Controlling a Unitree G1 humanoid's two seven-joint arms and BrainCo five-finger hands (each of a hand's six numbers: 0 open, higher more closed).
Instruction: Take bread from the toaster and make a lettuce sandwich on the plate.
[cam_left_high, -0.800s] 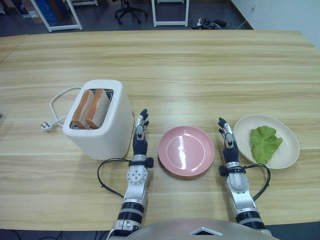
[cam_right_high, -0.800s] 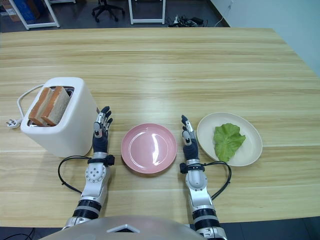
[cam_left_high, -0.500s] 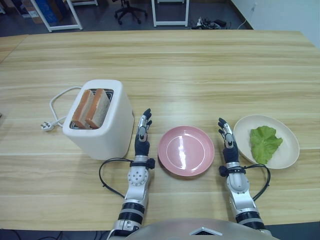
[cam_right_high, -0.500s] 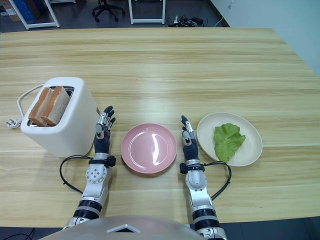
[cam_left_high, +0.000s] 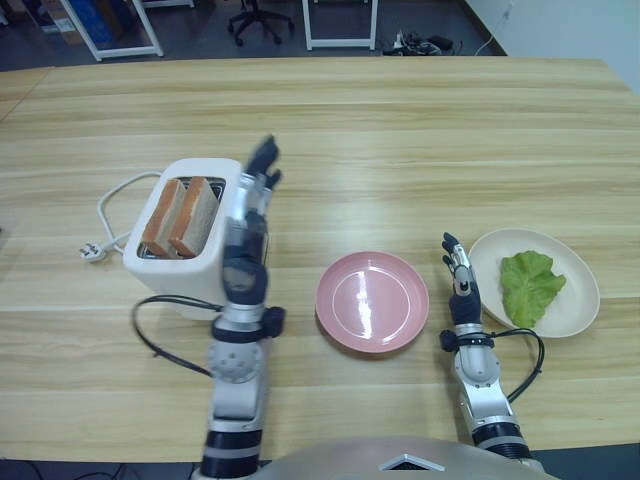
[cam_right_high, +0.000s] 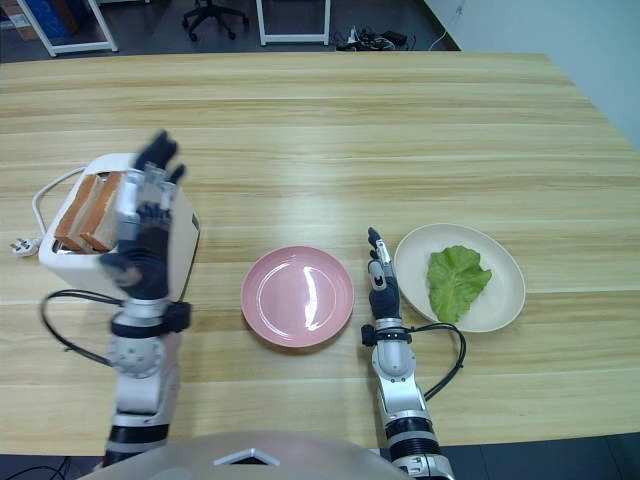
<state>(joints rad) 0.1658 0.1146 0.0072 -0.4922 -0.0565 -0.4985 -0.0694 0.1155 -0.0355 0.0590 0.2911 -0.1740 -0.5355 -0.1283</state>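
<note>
Closest to us, our right hand (cam_left_high: 460, 287) is low over the table (cam_left_high: 400, 150), fingers straight and holding nothing; it is between the pink plate (cam_left_high: 331, 322) and the cream plate (cam_left_high: 577, 318). The pink plate is round, smooth and shiny; the cream plate is dull, and one green, crinkly lettuce (cam_left_high: 528, 285) leaf lies on it, just right of that hand. Our left hand (cam_left_high: 246, 245) is up in front of the toaster's (cam_left_high: 160, 278) right side, fingers spread and holding nothing; the bread (cam_left_high: 180, 215) is just left of its fingers. Two slices with brown crusts stand side by side in the slot, tops sticking out; the toaster is a smooth white box with round corners; a white cord (cam_left_high: 110, 215) loops away from it on the pale, stripy wood.
</note>
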